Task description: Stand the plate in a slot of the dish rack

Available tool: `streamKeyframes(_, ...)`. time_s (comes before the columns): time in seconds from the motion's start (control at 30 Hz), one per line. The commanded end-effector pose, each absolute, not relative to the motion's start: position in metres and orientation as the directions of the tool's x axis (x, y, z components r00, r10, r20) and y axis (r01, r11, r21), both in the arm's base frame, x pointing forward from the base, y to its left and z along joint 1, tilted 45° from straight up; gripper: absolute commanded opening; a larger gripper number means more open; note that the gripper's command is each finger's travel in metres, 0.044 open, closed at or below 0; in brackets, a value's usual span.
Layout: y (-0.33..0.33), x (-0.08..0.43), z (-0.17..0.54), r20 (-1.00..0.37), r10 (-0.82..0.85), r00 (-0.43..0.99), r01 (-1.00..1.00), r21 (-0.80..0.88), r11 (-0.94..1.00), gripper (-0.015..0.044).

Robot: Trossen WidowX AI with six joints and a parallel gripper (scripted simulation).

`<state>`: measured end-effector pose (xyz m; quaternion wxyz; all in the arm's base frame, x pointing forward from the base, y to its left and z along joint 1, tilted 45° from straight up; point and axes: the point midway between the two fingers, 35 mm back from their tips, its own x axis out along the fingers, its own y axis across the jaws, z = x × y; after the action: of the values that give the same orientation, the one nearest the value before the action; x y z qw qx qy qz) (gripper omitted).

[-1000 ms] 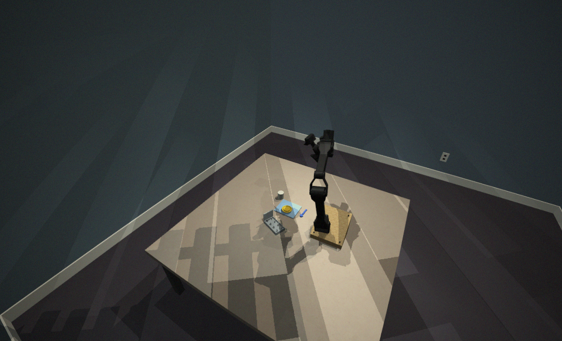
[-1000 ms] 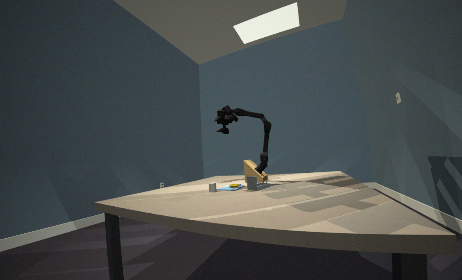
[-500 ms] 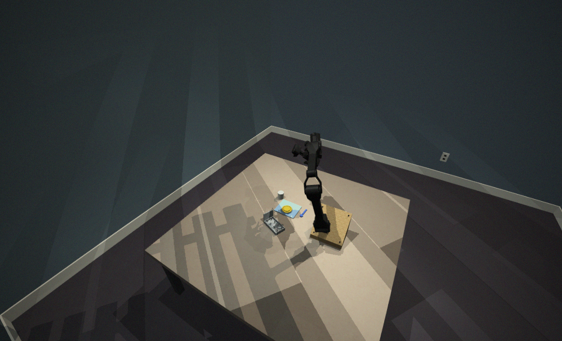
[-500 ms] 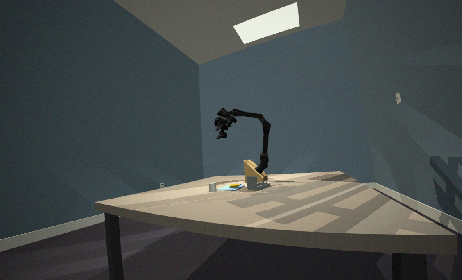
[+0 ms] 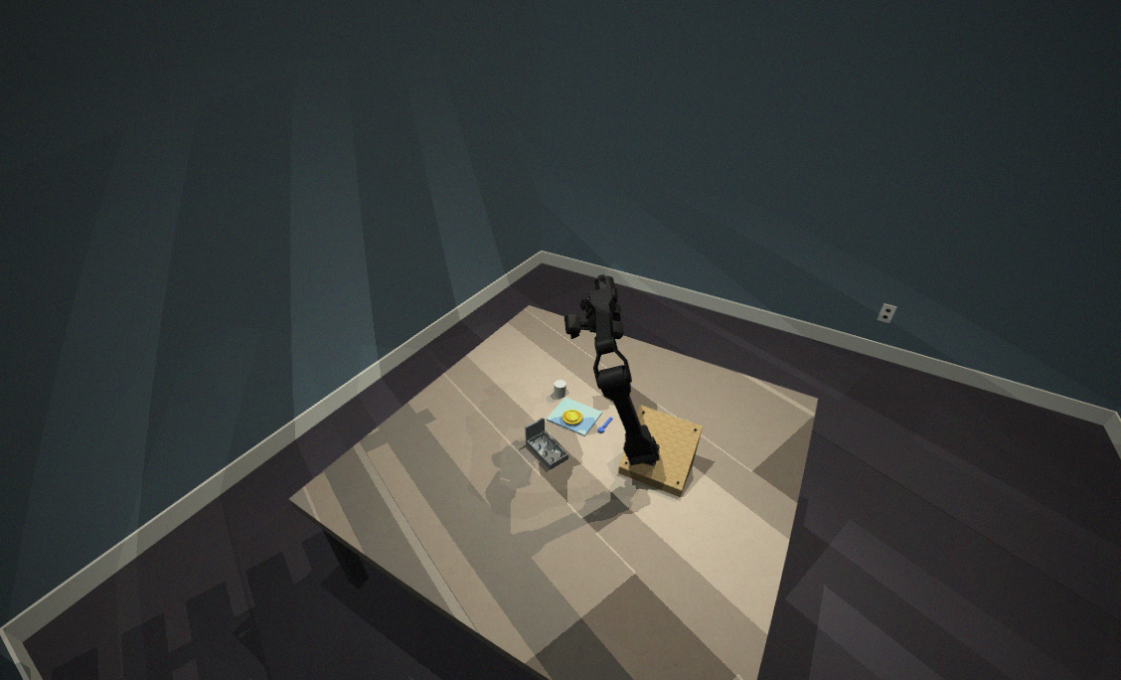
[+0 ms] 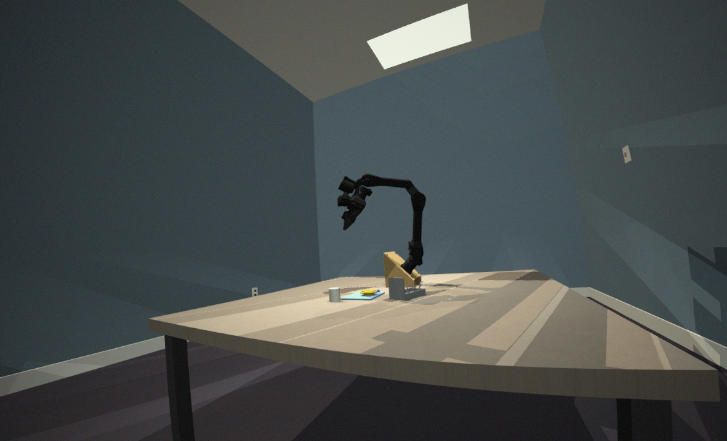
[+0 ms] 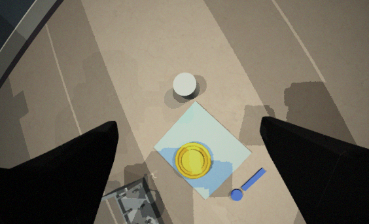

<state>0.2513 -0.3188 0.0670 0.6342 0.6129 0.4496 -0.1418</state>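
The yellow round plate (image 5: 571, 417) (image 6: 368, 292) (image 7: 193, 160) lies flat on a light blue square mat (image 5: 589, 419) (image 6: 350, 297) (image 7: 214, 137). The grey dish rack (image 5: 535, 429) (image 6: 396, 288) (image 7: 124, 188) stands beside the mat, with a tall panel at one end and small pegs inside; no plate stands in it. In the wrist view the left finger and the frame edge hide part of it. My gripper (image 6: 345, 225) (image 7: 191, 126) is open and empty, high above the table, pointing downward. In the wrist view the plate shows below the line between the fingertips.
A pale cup (image 5: 560, 389) (image 6: 334, 294) (image 7: 184, 84) stands just beyond one corner of the mat. A blue spoon (image 5: 605, 425) (image 7: 254, 179) lies beside the mat, on the side of the arm's wooden base (image 5: 674, 439) (image 6: 393, 268).
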Motion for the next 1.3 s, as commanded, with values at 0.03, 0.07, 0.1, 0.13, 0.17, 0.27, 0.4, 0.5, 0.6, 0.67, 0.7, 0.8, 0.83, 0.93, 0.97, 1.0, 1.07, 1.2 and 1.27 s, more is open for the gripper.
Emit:
streamKeyframes(0.03,-0.295,0.260,0.057,-0.751,0.449,0.484,0.685,0.644,0.340,0.0400)
streamKeyframes(0.07,-0.290,0.262,0.056,-0.752,0.462,0.470,0.672,0.644,0.365,0.0400)
streamKeyframes(0.1,-0.286,0.263,0.055,-0.753,0.474,0.456,0.658,0.644,0.390,0.0400)
streamKeyframes(0.13,-0.281,0.265,0.054,-0.754,0.486,0.442,0.643,0.644,0.414,0.0400)
streamKeyframes(0.17,-0.277,0.266,0.053,-0.754,0.498,0.428,0.627,0.645,0.438,0.0400)
streamKeyframes(0.27,-0.264,0.270,0.051,-0.754,0.533,0.384,0.573,0.647,0.503,0.0400)
streamKeyframes(0.4,-0.246,0.274,0.048,-0.752,0.576,0.321,0.488,0.652,0.579,0.0400)
streamKeyframes(0.5,-0.233,0.276,0.047,-0.748,0.605,0.273,0.417,0.658,0.626,0.0400)
streamKeyframes(0.6,-0.220,0.278,0.045,-0.743,0.632,0.222,0.340,0.666,0.664,0.0400)
streamKeyframes(0.67,-0.211,0.279,0.045,-0.738,0.648,0.188,0.286,0.672,0.683,0.0400)
streamKeyframes(0.7,-0.207,0.279,0.044,-0.736,0.655,0.170,0.259,0.675,0.691,0.0400)
streamKeyframes(0.8,-0.194,0.280,0.044,-0.727,0.676,0.117,0.174,0.686,0.707,0.0400)
streamKeyframes(0.83,-0.191,0.280,0.044,-0.724,0.682,0.102,0.150,0.689,0.709,0.0400)
streamKeyframes(0.93,-0.188,0.280,0.043,-0.722,0.686,0.090,0.131,0.691,0.711,0.0400)
streamKeyframes(0.97,-0.188,0.280,0.043,-0.722,0.686,0.090,0.131,0.691,0.711,0.0400)
streamKeyframes(1.0,-0.188,0.280,0.043,-0.722,0.686,0.090,0.131,0.691,0.711,0.0400)
streamKeyframes(1.07,-0.187,0.281,0.042,-0.722,0.686,0.090,0.131,0.691,0.711,0.0400)
streamKeyframes(1.2,-0.158,0.290,0.005,-0.723,0.684,0.091,0.131,0.690,0.712,0.0400)
streamKeyframes(1.27,-0.138,0.292,-0.016,-0.723,0.685,0.092,0.130,0.691,0.711,0.0400)
